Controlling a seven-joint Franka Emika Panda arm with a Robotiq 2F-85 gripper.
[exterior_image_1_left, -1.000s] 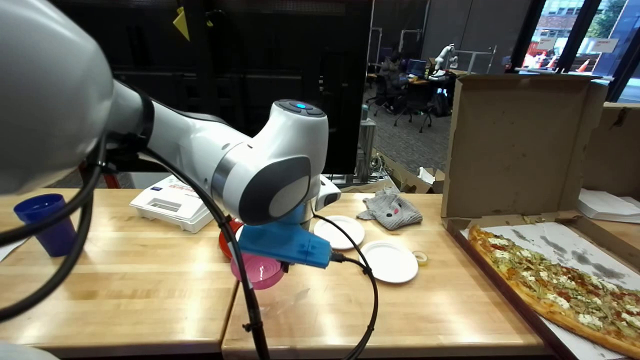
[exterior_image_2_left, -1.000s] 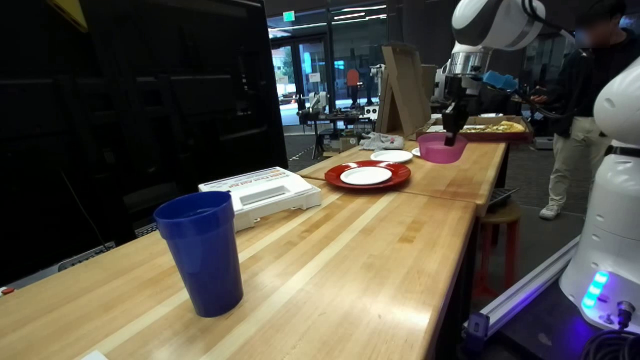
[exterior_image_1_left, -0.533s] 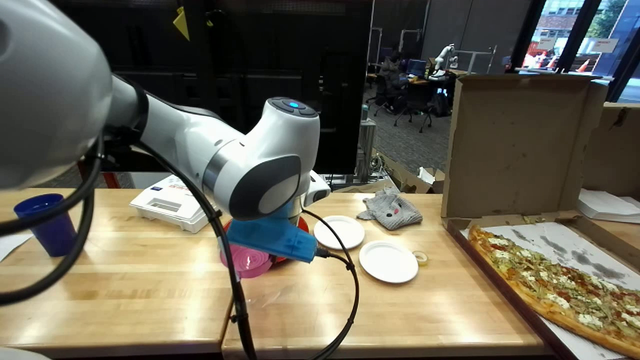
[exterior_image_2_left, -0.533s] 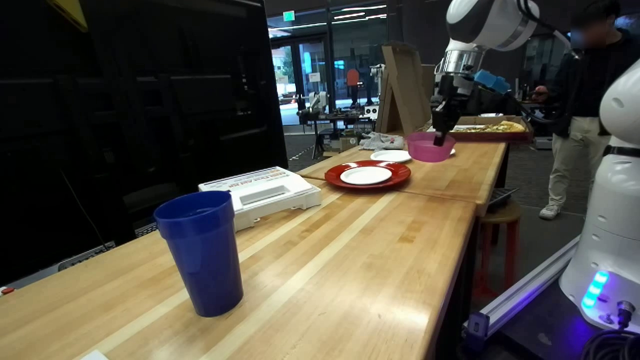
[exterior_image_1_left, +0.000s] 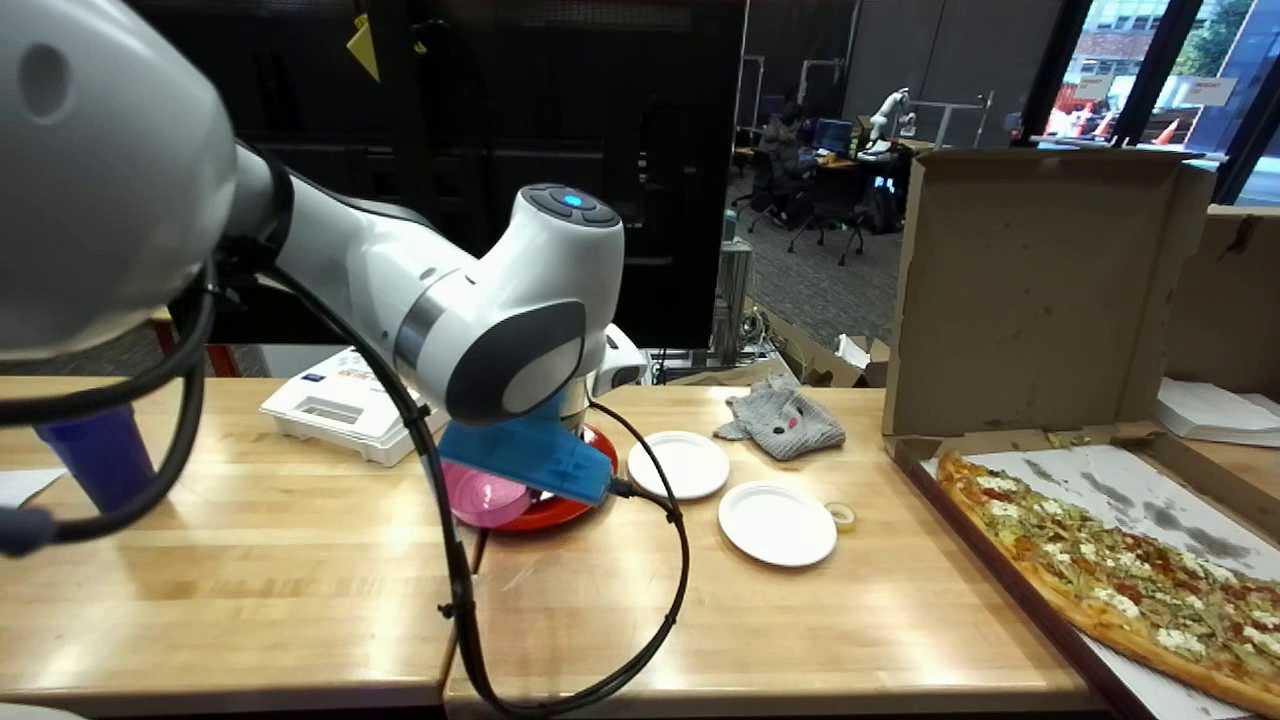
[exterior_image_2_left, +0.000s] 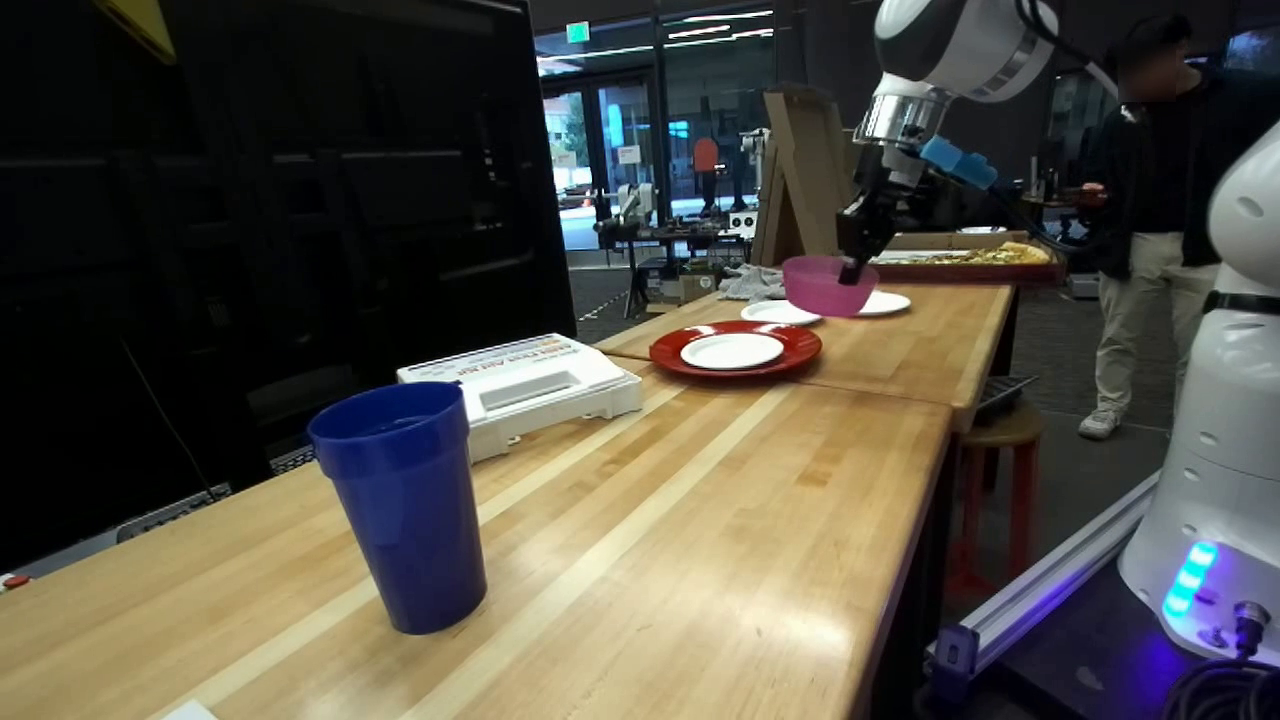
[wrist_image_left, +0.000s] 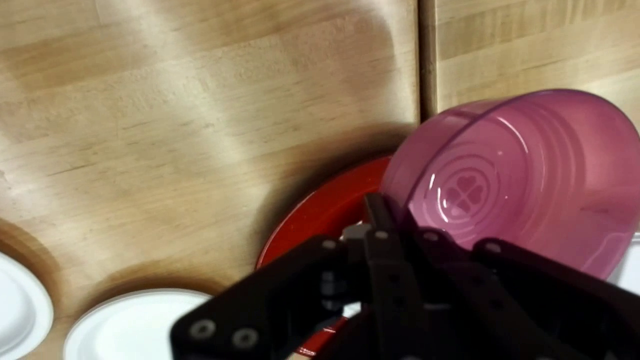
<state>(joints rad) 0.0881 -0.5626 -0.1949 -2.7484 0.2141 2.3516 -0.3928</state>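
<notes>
In an exterior view we have just seen the pink bowl (exterior_image_2_left: 822, 290) shift toward about ten o'clock, bringing it nearer the red plate (exterior_image_2_left: 665, 352), which lies at its eight o'clock. We take that as a carry under way, not yet a set-down. The gripper (wrist_image_left: 392, 215) has its jaws all but together, pinching the bowl's wall; in the wrist view the bowl spreads out toward two o'clock. Against a second ago, the white plate (exterior_image_2_left: 887, 303) at the bowl's four o'clock shows more fully. We can judge the bowl to be clear of the table.
</notes>
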